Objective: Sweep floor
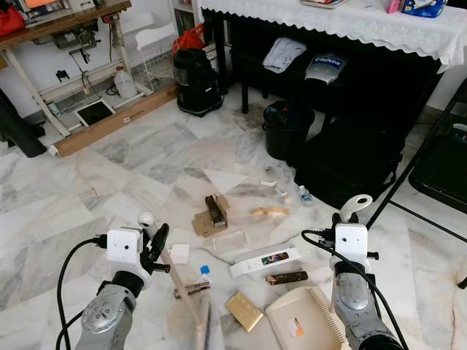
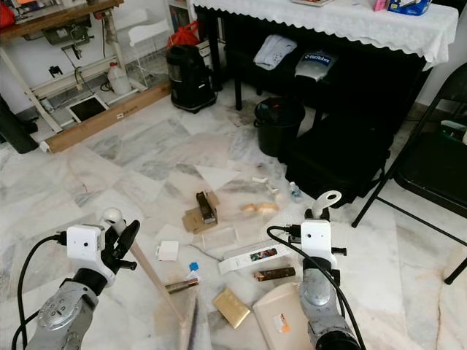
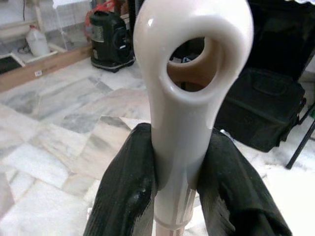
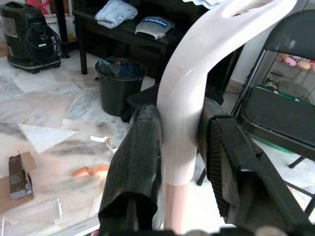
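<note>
My left gripper is shut on the cream top end of a broom handle, its black fingers pressing both sides. The wooden stick slants down to the bristles at the bottom edge. The right gripper is shut on the curved cream dustpan handle. The beige dustpan rests on the floor just below it. Litter lies between them: a torn cardboard box, a small white box, a long white box, a gold box, orange scraps.
A black bin and a black bag stand ahead, under a table with a white lace cloth. A black vacuum is at the back, a folding chair to the right, and a wooden plank at far left.
</note>
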You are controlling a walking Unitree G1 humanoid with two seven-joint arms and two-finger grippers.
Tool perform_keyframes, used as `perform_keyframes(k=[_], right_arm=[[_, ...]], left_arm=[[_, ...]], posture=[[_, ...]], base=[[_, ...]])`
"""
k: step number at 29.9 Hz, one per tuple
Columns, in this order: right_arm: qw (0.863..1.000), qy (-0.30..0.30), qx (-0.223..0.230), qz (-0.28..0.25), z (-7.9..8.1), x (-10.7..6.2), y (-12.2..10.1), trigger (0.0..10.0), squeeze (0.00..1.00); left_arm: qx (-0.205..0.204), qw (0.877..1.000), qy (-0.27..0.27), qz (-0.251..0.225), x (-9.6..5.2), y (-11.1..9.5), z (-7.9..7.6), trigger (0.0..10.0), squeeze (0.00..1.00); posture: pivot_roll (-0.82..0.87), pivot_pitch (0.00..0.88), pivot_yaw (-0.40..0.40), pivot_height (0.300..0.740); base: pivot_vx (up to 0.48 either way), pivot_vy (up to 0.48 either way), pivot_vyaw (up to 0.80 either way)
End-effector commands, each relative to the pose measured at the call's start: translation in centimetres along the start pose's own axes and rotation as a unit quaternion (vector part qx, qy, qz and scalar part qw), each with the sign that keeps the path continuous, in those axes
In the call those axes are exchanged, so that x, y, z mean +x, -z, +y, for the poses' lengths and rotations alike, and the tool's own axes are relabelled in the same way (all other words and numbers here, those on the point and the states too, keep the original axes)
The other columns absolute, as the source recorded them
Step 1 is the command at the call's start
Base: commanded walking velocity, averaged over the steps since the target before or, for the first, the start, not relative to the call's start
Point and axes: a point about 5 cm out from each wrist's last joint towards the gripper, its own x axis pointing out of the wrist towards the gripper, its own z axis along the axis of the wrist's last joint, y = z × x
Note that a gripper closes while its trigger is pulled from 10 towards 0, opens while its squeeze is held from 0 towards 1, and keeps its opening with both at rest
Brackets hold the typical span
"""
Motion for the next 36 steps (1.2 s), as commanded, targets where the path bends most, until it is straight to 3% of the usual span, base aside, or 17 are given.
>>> perform_keyframes(k=[1,6,13,23,28,36], right_arm=[[1.000,-0.005,0.000,-0.006,0.3,0.0,-0.2,10.0,0.00],[1.000,-0.008,0.002,-0.005,0.8,0.0,-0.3,10.0,0.00],[1.000,-0.004,0.006,-0.013,0.8,0.0,-0.5,10.0,0.00],[1.000,0.003,-0.002,-0.018,-0.1,-0.8,0.1,10.0,0.00],[1.000,0.002,-0.004,-0.017,-0.2,-0.9,0.2,10.0,0.00],[1.000,-0.003,-0.003,-0.017,0.3,-0.6,-0.1,10.0,0.00]], left_arm=[[-0.005,1.000,-0.015,-0.012,-0.2,-0.6,0.8,10.0,0.00],[-0.011,0.999,-0.035,-0.016,-0.3,-0.9,1.6,10.0,0.00],[-0.015,1.000,-0.021,-0.016,0.7,-1.1,1.1,10.0,0.00],[-0.047,0.998,0.046,0.007,1.6,-0.9,0.2,10.0,0.00],[-0.057,0.995,0.077,0.027,1.5,-0.6,-0.3,10.0,0.00],[-0.091,0.991,0.100,0.021,1.3,-1.3,-0.5,10.0,0.00]], posture=[[0.04,0.143,0.093,0.740],[0.05,0.161,0.107,0.740],[0.04,0.173,0.121,0.740],[0.02,0.221,0.117,0.740],[0.03,0.231,0.113,0.740],[0.04,0.227,0.108,0.740]], base=[[0.000,0.000,0.00],[0.000,0.000,0.00],[0.000,0.000,0.00],[0.000,0.000,0.00],[0.000,0.000,0.00],[0.000,0.000,0.00]])
